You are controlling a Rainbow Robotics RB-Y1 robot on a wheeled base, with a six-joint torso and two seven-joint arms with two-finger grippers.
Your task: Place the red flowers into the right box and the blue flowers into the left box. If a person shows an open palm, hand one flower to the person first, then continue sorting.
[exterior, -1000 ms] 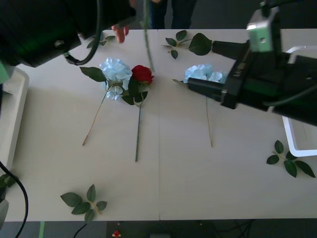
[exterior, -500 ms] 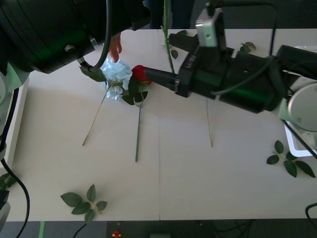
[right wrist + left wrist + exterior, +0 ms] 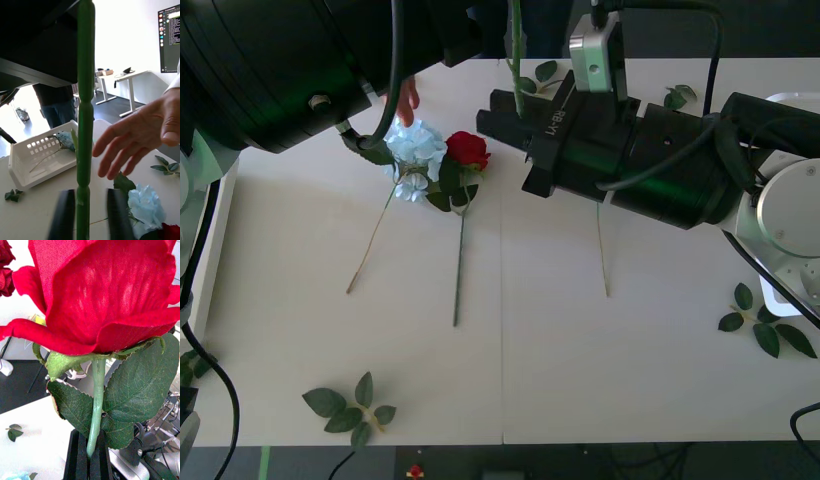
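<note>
While the left gripper pinches a rose high on its pale green stem, black fingers tight either side, the bloom stands huge and crimson over veined, saw-edged leaves. Over the far table edge, the right gripper has its fingers narrow, flanking that knobbly stem without touching. A person's open hand waits just beyond, above a blue flower.
</note>
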